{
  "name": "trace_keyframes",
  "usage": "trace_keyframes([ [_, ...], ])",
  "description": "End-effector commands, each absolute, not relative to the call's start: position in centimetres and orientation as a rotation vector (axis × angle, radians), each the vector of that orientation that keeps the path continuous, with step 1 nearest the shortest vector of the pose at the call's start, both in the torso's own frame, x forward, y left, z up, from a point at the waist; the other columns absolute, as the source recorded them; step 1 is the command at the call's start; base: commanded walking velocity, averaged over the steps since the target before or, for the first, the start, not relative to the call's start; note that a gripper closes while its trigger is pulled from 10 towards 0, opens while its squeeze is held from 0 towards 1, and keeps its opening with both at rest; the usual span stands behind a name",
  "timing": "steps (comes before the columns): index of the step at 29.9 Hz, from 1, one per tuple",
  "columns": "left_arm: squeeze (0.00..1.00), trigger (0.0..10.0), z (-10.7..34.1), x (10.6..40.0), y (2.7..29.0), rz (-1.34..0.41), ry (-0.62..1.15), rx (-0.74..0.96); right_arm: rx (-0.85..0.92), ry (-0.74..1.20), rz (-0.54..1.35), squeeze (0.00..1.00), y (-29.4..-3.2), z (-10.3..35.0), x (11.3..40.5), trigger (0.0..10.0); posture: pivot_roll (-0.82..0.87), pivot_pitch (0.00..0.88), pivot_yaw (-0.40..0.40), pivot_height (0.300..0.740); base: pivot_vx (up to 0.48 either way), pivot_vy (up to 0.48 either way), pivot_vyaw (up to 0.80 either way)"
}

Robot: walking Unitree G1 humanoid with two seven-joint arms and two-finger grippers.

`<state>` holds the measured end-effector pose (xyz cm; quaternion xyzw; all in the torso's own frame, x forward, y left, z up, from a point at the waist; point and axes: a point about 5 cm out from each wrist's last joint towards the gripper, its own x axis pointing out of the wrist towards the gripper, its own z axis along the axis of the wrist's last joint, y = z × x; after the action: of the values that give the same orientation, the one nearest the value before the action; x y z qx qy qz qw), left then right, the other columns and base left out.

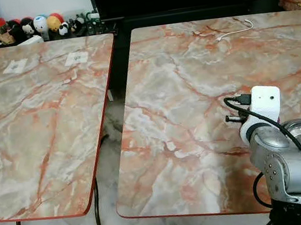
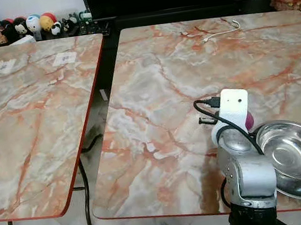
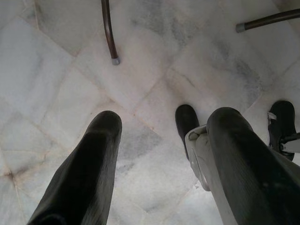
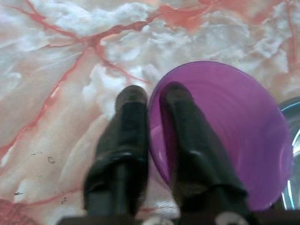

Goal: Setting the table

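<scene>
My right gripper (image 4: 153,93) is open a little around the rim of a purple cup (image 4: 234,136), one finger inside and one outside. The cup stands on the near right part of the right marble table (image 1: 191,85); from the head a sliver of the purple cup (image 2: 249,119) peeks past the wrist camera. A steel bowl (image 2: 292,155) rests on the table right beside the cup, at the near right corner. My left arm hangs idle by the floor, and the left gripper (image 3: 166,119) is open with nothing between its fingers.
A second marble table (image 1: 34,116) stands to the left, with small paper labels (image 1: 75,58) at its far edge, across a narrow gap. A white cable (image 1: 234,30) lies at the right table's far side. Figurines (image 1: 39,24) line the back. Metal table legs (image 3: 108,33) stand on the tiled floor.
</scene>
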<state>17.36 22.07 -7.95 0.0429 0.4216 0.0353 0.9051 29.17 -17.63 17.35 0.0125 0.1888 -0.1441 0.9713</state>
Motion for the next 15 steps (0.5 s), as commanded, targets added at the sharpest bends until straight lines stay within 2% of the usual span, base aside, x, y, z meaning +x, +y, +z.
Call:
trace_keyframes([
  [1, 0.00, 10.0, -8.11, 16.89, 22.23, 0.079, 0.877, 0.085, 0.021, 0.403, -0.290, 0.77, -17.64, 17.09, 29.12, 10.0, -0.16, 0.128, 0.014, 0.740, 0.000, 0.000, 0.00],
  [4, 0.00, 10.0, -8.11, 16.90, 22.20, 0.078, 0.876, 0.084, 0.020, 0.406, -0.293, 0.75, -17.67, 17.03, 29.09, 10.0, -0.16, 0.128, 0.014, 0.740, 0.000, 0.000, 0.00],
  [5, 0.00, 10.0, -8.11, 16.89, 22.19, 0.078, 0.876, 0.084, 0.015, 0.405, -0.293, 0.71, -17.67, 17.04, 29.06, 10.0, -0.17, 0.128, 0.014, 0.740, 0.000, 0.000, 0.00],
  [6, 0.00, 10.0, -8.11, 16.89, 22.18, 0.077, 0.876, 0.084, 0.009, 0.402, -0.292, 0.49, -17.67, 17.06, 29.07, 10.0, -0.16, 0.128, 0.014, 0.740, 0.000, 0.000, 0.00],
  [7, 0.00, 10.0, -8.11, 16.89, 22.18, 0.077, 0.876, 0.084, 0.006, 0.400, -0.291, 0.49, -17.67, 17.08, 29.08, 10.0, -0.16, 0.128, 0.014, 0.740, 0.000, 0.000, 0.00],
  [8, 0.00, 10.0, -8.13, 16.84, 22.21, 0.078, 0.878, 0.084, -0.001, 0.395, -0.289, 0.15, -17.68, 17.14, 29.11, 10.0, -0.17, 0.128, 0.014, 0.740, 0.000, 0.000, 0.00],
  [9, 0.00, 10.0, -8.17, 16.75, 22.26, 0.080, 0.883, 0.083, -0.004, 0.388, -0.289, 0.00, -17.65, 17.26, 29.13, 10.0, -0.17, 0.128, 0.014, 0.740, 0.000, 0.000, 0.00],
  [15, 0.00, 10.0, -8.28, 16.51, 22.39, 0.083, 0.897, 0.083, -0.014, 0.377, -0.288, 0.00, -17.55, 17.53, 29.17, 10.0, -0.17, 0.128, 0.014, 0.740, 0.000, 0.000, 0.00],
])
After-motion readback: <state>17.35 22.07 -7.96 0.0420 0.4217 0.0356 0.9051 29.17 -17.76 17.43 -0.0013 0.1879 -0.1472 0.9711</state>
